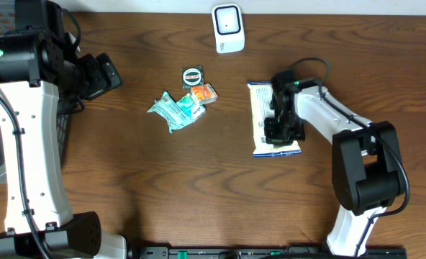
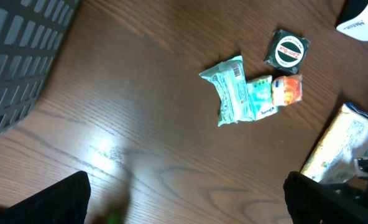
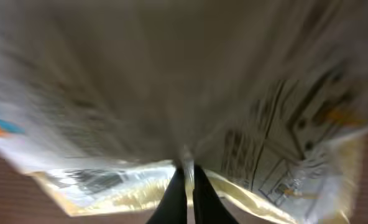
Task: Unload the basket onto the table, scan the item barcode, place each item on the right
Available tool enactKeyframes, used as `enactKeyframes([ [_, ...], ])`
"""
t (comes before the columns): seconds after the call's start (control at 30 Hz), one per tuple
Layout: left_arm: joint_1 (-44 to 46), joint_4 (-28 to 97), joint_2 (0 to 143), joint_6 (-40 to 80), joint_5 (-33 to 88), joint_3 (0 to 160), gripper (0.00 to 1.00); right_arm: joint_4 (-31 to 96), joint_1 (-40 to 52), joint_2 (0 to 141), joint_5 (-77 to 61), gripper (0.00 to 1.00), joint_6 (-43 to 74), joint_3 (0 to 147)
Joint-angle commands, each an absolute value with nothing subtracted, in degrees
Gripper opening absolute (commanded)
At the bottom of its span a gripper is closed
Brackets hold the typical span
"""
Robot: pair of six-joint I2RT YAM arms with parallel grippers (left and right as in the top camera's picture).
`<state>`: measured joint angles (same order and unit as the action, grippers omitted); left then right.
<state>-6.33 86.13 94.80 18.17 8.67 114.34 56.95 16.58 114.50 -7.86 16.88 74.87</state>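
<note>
Well, right hand (image 3: 187, 173) tight on white packet (image 1: 258, 115) edge.

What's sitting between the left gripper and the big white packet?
Overhead shows a small cluster between left gripper and white packet: teal packets, an orange sachet, a square black-and-green item.

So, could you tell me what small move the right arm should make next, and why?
Probably a short lift straight up. The right gripper looks shut on a fold of the white packet, which appears to lie flat on the table, while the scanner stands apart at the far edge.
</note>
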Motion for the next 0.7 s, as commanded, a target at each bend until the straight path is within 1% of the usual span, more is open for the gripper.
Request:
enactKeyframes([
  [0.0, -6.5, 86.3, 94.3, 18.0, 8.4, 114.8, 0.98, 57.0, 17.1, 114.6, -7.2, 0.01, 18.7, 75.0],
  [0.17, -6.5, 86.3, 94.3, 18.0, 8.4, 114.8, 0.98, 62.5, 15.3, 114.6, -7.0, 0.06, 17.9, 85.2],
  [0.27, -6.5, 86.3, 94.3, 18.0, 8.4, 114.8, 0.98, 61.6, 14.3, 114.6, -5.2, 0.08, 17.7, 90.6],
  [0.3, -6.5, 86.3, 94.3, 18.0, 8.4, 114.8, 0.98, 59.3, 14.2, 114.6, -4.3, 0.08, 17.7, 91.4],
  [0.4, -6.5, 86.3, 94.3, 18.0, 8.4, 114.8, 0.98, 52.2, 14.2, 114.8, -1.2, 0.15, 17.7, 90.8],
  [0.47, -6.5, 86.3, 94.3, 18.0, 8.4, 114.8, 0.98, 48.5, 14.2, 114.8, 0.8, 0.15, 17.7, 89.3],
  [0.5, -6.5, 86.3, 94.3, 18.0, 8.4, 114.8, 0.98, 46.2, 14.2, 114.8, 1.0, 0.12, 17.7, 88.1],
  [0.57, -6.5, 86.3, 94.3, 18.0, 8.4, 114.8, 0.98, 41.5, 14.3, 115.3, 1.0, 0.09, 17.8, 85.6],
  [0.6, -6.5, 86.3, 94.3, 18.0, 8.4, 114.8, 0.98, 37.5, 14.4, 116.1, 1.0, 0.10, 17.8, 83.2],
  [0.63, -6.5, 86.3, 94.3, 18.0, 8.4, 114.8, 0.98, 35.6, 14.3, 116.6, 1.1, 0.14, 17.8, 82.1],
  [0.67, -6.5, 86.3, 94.3, 18.0, 8.4, 114.8, 0.98, 33.8, 14.3, 117.4, 1.6, 0.15, 17.8, 81.2],
])
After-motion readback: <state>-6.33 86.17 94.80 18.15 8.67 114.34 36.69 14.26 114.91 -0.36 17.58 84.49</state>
